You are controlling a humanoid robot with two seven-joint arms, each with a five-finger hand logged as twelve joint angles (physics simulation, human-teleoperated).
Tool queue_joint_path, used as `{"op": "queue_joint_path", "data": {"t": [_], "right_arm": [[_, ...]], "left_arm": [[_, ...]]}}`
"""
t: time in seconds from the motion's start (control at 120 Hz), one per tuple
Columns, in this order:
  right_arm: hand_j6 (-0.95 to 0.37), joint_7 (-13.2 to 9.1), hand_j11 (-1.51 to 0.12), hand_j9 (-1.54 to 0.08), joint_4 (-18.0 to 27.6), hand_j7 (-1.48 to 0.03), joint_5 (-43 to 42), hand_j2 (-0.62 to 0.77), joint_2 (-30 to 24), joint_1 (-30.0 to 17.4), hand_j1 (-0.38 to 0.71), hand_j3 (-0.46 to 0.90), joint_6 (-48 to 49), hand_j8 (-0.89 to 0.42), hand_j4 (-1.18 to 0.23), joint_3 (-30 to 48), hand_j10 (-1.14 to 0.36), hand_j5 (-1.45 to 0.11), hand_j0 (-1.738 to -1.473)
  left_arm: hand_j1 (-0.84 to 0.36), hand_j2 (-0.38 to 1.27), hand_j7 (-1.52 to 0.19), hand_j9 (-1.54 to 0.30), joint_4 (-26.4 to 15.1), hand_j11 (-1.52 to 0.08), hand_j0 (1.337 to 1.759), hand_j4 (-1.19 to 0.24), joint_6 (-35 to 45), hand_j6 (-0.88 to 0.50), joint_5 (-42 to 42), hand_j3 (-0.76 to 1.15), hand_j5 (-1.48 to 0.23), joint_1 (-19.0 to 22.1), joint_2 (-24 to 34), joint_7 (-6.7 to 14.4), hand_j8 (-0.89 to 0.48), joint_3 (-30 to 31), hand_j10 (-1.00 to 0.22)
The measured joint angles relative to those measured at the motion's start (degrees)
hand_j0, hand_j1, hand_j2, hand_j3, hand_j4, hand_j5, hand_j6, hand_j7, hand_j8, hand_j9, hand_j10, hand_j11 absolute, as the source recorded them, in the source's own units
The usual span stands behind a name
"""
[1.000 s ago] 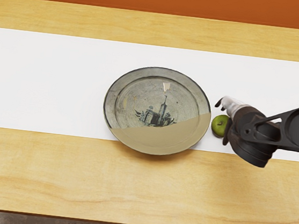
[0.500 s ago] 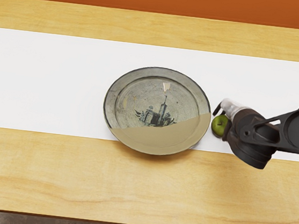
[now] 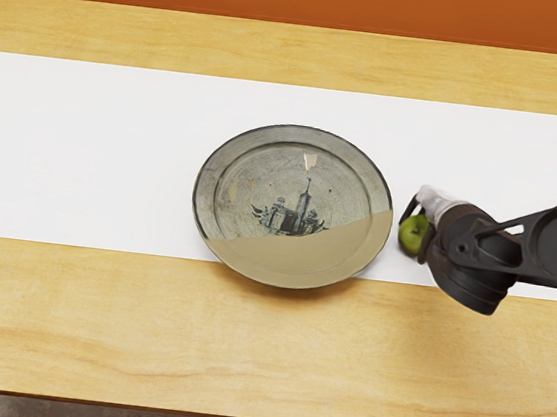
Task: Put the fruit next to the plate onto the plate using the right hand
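Observation:
A small green fruit [image 3: 410, 235] lies on the white runner just right of the round grey plate [image 3: 264, 162], a little apart from its rim. My right hand [image 3: 415, 232] comes in from the right edge and wraps the fruit. One dark finger curls above it and another below, and the palm hides its right half. The plate has a dark picture in its middle and holds nothing. The left arm is out of view.
A white runner [image 3: 83, 156] crosses the wooden table [image 3: 243, 345] from left to right, and the plate and fruit lie on it. An orange wall runs behind the table's far edge.
The right hand has closed in around the fruit and now covers more of it. The fruit has shifted only a few pixels to the right. The plate has not moved.

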Motion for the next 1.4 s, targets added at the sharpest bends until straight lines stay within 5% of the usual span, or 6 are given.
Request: {"op": "queue_joint_path", "data": {"t": [0.408,0.675,0.975,1.4], "right_arm": [[-0.38,0.01,-0.93,-0.93,0.14,-0.89,0.08,-0.01,-6.35,1.22,0.16,0.0,0.14,-0.38,-0.52,3.29,-0.6,-0.91,-1.647],[-0.39,-1.47,-0.96,-0.95,0.65,-0.91,0.11,0.07,-7.81,7.65,0.15,0.0,0.11,-0.38,-0.54,4.96,-0.61,-0.94,-1.648],[-0.35,-2.19,-0.98,-0.98,0.81,-0.92,0.18,0.27,-4.54,8.67,0.24,0.0,0.91,-0.34,-0.49,12.03,-0.6,-0.97,-1.654],[-0.35,-2.19,-0.98,-0.98,0.82,-0.92,0.49,0.34,2.56,7.45,0.27,0.0,1.02,-0.33,-0.48,19.39,-0.58,-0.98,-1.658]], "left_arm": [[0.35,0.0,0.0,0.0,0.0,0.0,1.658,0.0,-0.01,0.0,0.0,0.0,0.0,0.0,0.0,0.0,0.0,-0.01,0.0],[0.35,0.0,0.0,0.0,0.0,0.0,1.658,0.0,0.0,0.0,0.0,0.0,0.0,0.0,0.0,0.0,0.0,0.0,0.0],[0.35,0.0,0.0,0.0,0.0,0.0,1.658,0.0,-0.01,0.0,0.0,0.0,0.0,0.0,0.0,0.0,0.0,0.0,0.0],[0.35,0.0,0.0,0.0,0.0,0.0,1.658,0.0,0.0,0.0,0.0,0.0,0.0,0.0,0.0,0.0,0.0,0.01,0.0]]}}
